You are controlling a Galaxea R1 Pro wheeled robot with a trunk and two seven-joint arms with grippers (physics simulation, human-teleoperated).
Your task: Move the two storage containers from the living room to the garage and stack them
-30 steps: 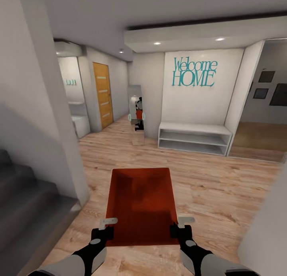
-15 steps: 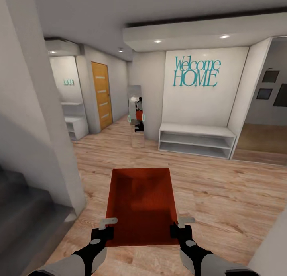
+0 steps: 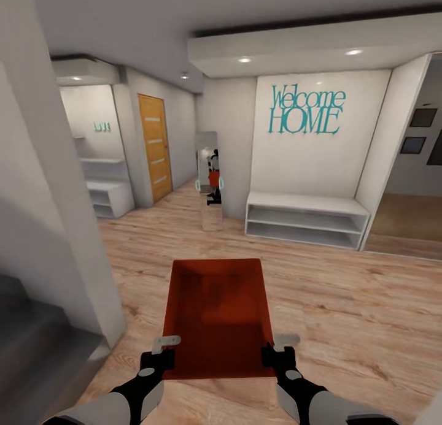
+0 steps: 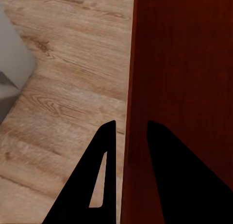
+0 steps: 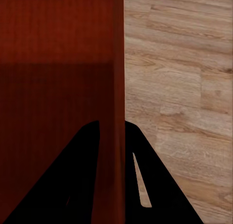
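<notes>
One orange-red storage container (image 3: pixel 216 311) hangs in front of me over light wood planks, open side up and empty. My left gripper (image 3: pixel 161 350) is shut on its left wall near the near corner. My right gripper (image 3: pixel 277 348) is shut on its right wall. In the left wrist view the black fingers (image 4: pixel 108 136) straddle the thin wall of the container (image 4: pixel 184 88). The right wrist view shows the same grip (image 5: pixel 111 126) on the container wall (image 5: pixel 53 64). The other container and the garage are out of view.
I am in a wood-floored hallway. A white wall corner (image 3: pixel 67 241) and grey stairs (image 3: pixel 31 351) stand close at left. Ahead are a low white shelf bench (image 3: pixel 307 219), a standing mirror (image 3: pixel 212 179) and a wooden door (image 3: pixel 155 146). An opening (image 3: pixel 411 229) lies far right.
The whole picture has shifted, so the camera has moved: the left wall and stairs slid out leftward and the near right wall left the picture. The container and both grips stay the same.
</notes>
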